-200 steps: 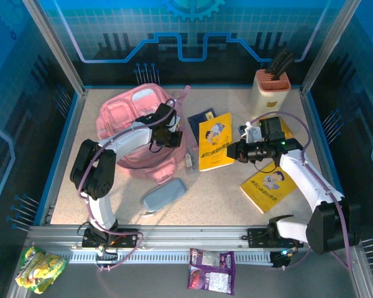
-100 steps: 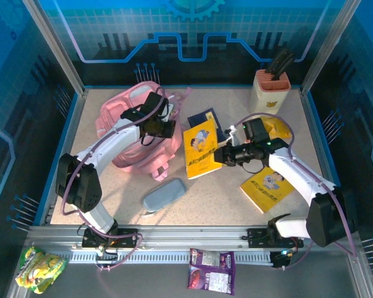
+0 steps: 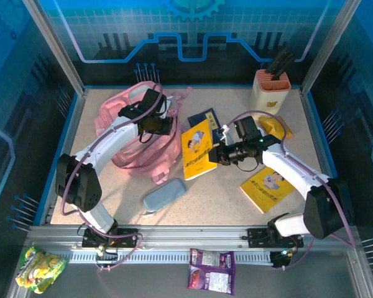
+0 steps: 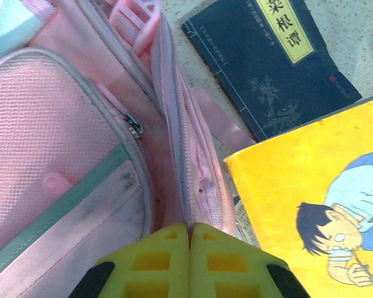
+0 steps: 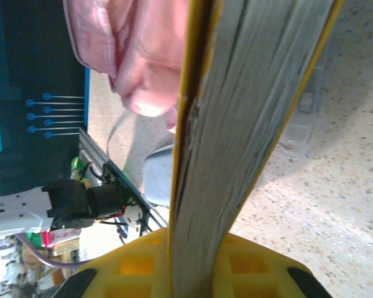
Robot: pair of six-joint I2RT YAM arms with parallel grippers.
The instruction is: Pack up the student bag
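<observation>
While clamped shut on one edge of the yellow book (image 3: 198, 148), steer the right gripper (image 3: 221, 155) leftward, cover tilted, leading corner aimed at the zip slit of the pink bag (image 4: 68, 143) lying at the table's (image 3: 236, 208) back left, just beside the book. Lift the left gripper (image 4: 189, 245), pinched tight on the bag's rim, up and away to widen that mouth. Feed slowly, corner first; mind the dark blue book (image 3: 203, 118) just behind, and avoid bending the cover.

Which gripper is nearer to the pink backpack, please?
Left: the left gripper pinches the zip edge of the pink backpack; the right gripper holds a yellow book close beside it.
</observation>
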